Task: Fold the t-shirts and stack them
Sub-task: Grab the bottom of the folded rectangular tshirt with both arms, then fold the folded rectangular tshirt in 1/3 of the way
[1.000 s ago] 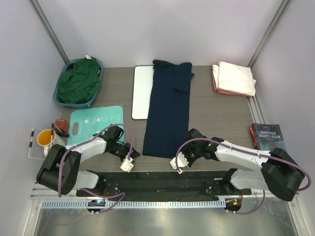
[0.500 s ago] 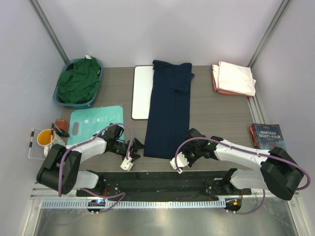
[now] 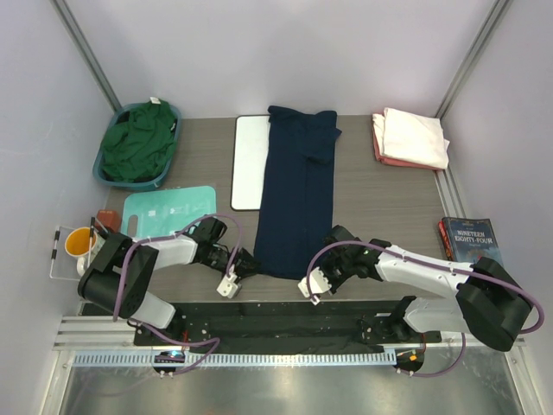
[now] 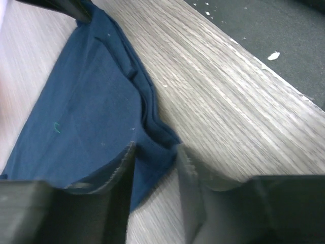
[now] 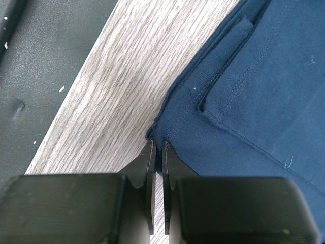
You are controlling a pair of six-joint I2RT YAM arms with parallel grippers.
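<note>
Navy cloth is what we worry about: the navy t-shirt (image 3: 296, 190) lies as a long folded strip down the middle of the bench (image 3: 380, 199). Our right gripper (image 5: 158, 144) is pinched shut on only the very tip of the near right hem corner, so it could slip free on lifting. Our left gripper (image 4: 155, 149) stands open astride the near left corner; closing shallow may catch one layer and undo the fold.

Apparently "NINETEEN EIGHTY-FOUR" on the book (image 3: 471, 240)
</note>
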